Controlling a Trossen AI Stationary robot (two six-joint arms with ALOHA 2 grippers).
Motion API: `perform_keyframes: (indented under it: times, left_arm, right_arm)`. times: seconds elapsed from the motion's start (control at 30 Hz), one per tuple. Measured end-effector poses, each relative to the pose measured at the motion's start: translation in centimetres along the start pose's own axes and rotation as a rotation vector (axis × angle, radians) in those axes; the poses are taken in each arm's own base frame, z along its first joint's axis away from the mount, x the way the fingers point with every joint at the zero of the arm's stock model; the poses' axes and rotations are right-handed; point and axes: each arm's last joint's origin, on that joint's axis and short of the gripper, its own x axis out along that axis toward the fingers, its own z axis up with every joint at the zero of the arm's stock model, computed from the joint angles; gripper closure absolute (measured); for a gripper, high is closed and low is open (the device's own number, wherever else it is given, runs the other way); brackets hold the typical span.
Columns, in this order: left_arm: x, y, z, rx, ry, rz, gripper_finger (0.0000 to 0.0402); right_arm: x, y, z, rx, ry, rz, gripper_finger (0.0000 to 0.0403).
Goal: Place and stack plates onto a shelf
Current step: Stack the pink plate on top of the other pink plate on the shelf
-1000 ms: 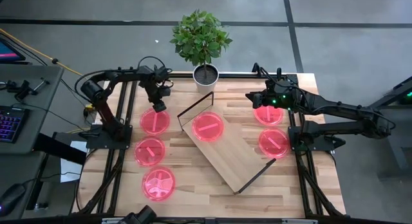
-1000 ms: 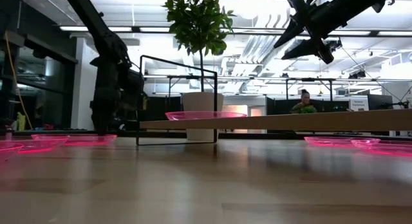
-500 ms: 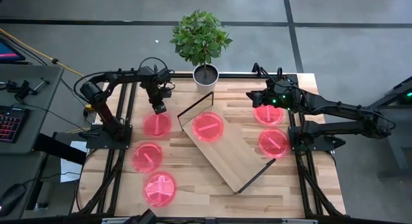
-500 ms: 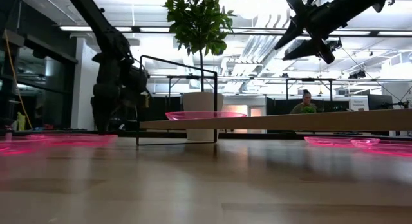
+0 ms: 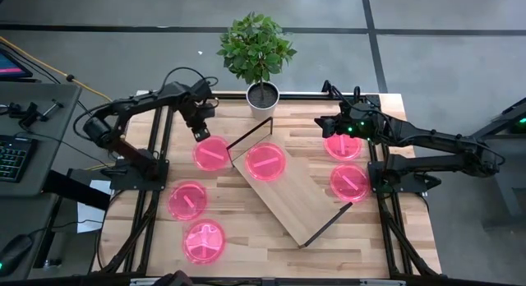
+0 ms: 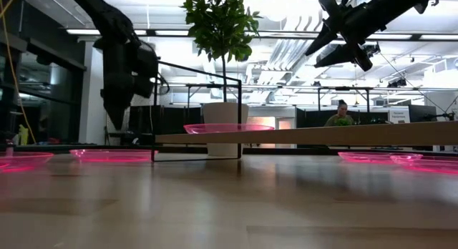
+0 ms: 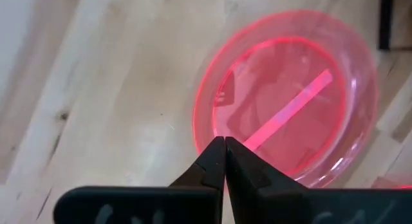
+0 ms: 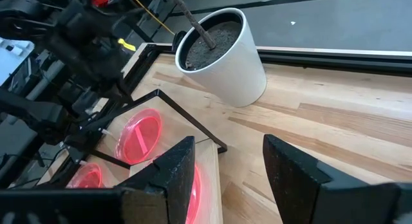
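Note:
My left gripper (image 5: 200,135) is shut with nothing between its fingers. It hangs above the table beside the rim of a pink plate (image 5: 212,153) that lies flat on the table just left of the shelf (image 5: 292,191). In the low view its tips (image 6: 116,126) stand clear above that plate (image 6: 111,155). A second plate (image 5: 265,161) rests on the shelf's far end. My right gripper (image 5: 322,124) is open and held high near the far right, above two more plates (image 5: 343,146) (image 5: 349,182). Two further plates (image 5: 188,200) (image 5: 203,241) lie at the near left.
A potted plant (image 5: 263,95) stands at the table's far edge, by the shelf's black wire end frame (image 5: 251,136). The shelf lies slantwise across the middle of the table. Bare wood shows along the near edge (image 5: 271,257).
My left gripper has shut and risen off the table, moving slightly toward the far edge, with nothing in its fingers. The plate beneath it has slid along the table toward the right, closer to the shelf's wire frame.

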Motion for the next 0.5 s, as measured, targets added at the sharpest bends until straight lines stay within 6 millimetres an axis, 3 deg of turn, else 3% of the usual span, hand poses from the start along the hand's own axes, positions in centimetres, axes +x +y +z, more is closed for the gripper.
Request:
perform_keyframes:
  times: [0.23,0.5]
  left_arm:
    - [-0.1,0.3,0.8,-0.064,-0.087,0.027,0.0374]
    - [3.0,1.4,1.1,-0.225,0.048,-0.020,0.0296]
  right_arm:
    - [0.0,0.0,0.0,0.000,0.000,0.000,0.0236]
    - [0.0,0.0,0.0,0.000,0.001,0.000,0.0236]
